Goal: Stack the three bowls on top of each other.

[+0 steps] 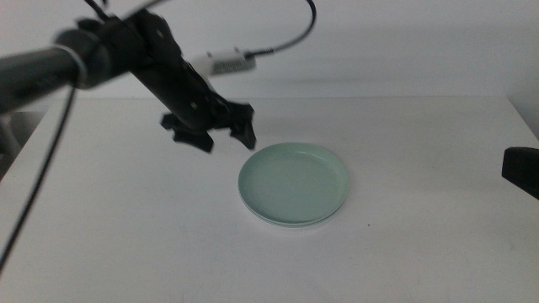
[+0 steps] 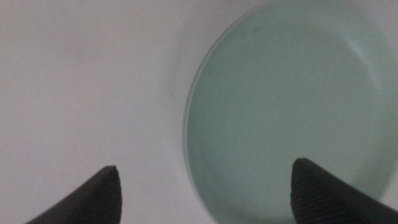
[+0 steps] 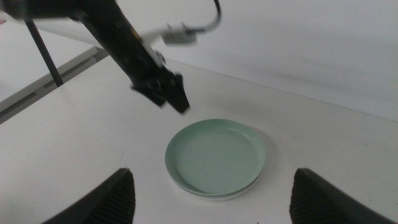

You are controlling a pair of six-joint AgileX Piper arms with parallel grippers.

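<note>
The mint green bowl (image 1: 294,182) sits on top of a stack at the middle of the white table (image 1: 118,244). Under its near edge a pale rim (image 1: 285,225) of another bowl shows; I cannot tell the grey bowl and the white bowl apart there. My left gripper (image 1: 226,137) is open and empty. It hovers just off the stack's far left rim. The left wrist view shows the green bowl (image 2: 292,106) beside and under its spread jaws (image 2: 205,165). My right gripper (image 3: 212,171) is open and waits at the table's right side (image 1: 522,171), looking at the stack (image 3: 216,157).
A small white device (image 1: 227,63) with a black cable is mounted on the left arm. A thin black cable (image 1: 38,189) hangs down over the table's left part. The table's far edge meets a pale wall.
</note>
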